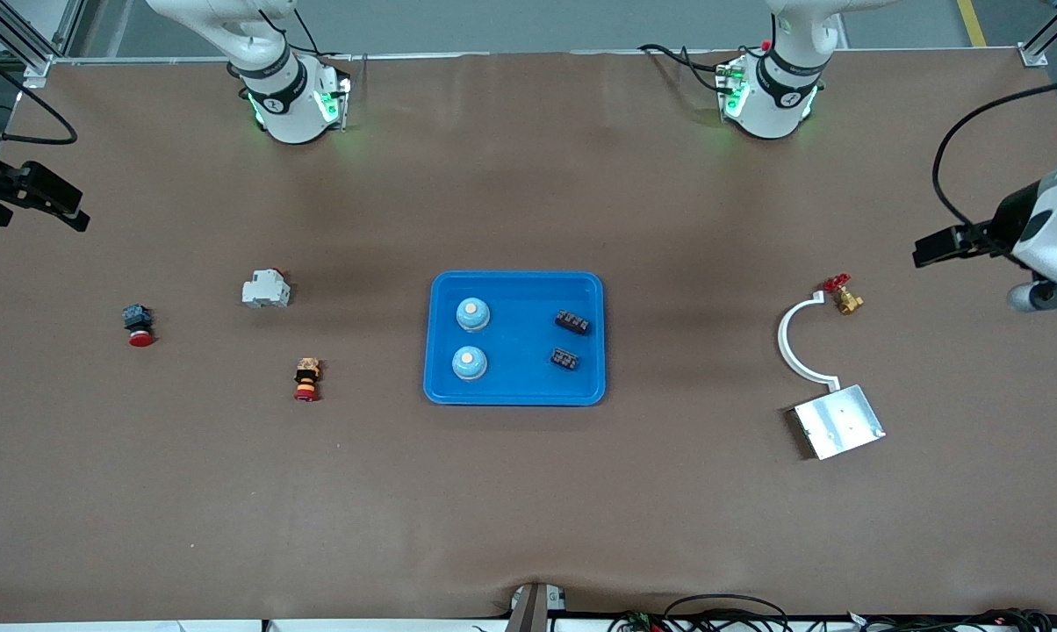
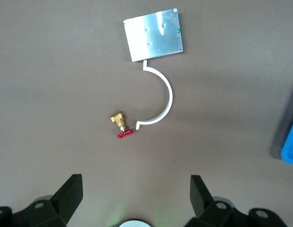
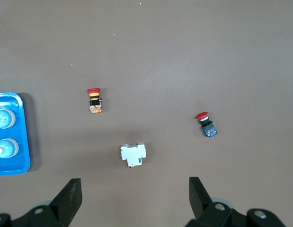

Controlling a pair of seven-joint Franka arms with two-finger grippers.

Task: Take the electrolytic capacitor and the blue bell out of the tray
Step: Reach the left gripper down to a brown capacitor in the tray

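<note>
Two light-blue bells (image 1: 473,313) (image 1: 470,362) sit in the blue tray (image 1: 515,397) at the table's middle. Beside them, toward the left arm's end, lie two small black capacitors (image 1: 572,322) (image 1: 564,358). The right wrist view catches the tray's edge (image 3: 24,166) with both bells (image 3: 3,118) (image 3: 5,147). My left gripper (image 1: 937,248) (image 2: 136,182) hangs open and holds nothing, over bare table at the left arm's end. My right gripper (image 1: 70,211) (image 3: 135,184) is likewise open with nothing in it, over bare table at the right arm's end.
Toward the right arm's end lie a white breaker (image 1: 266,289), a red button on a dark body (image 1: 138,324) and a red-and-yellow button (image 1: 306,379). Toward the left arm's end lie a brass valve (image 1: 843,295), a white curved bracket (image 1: 792,342) and a metal plate (image 1: 839,421).
</note>
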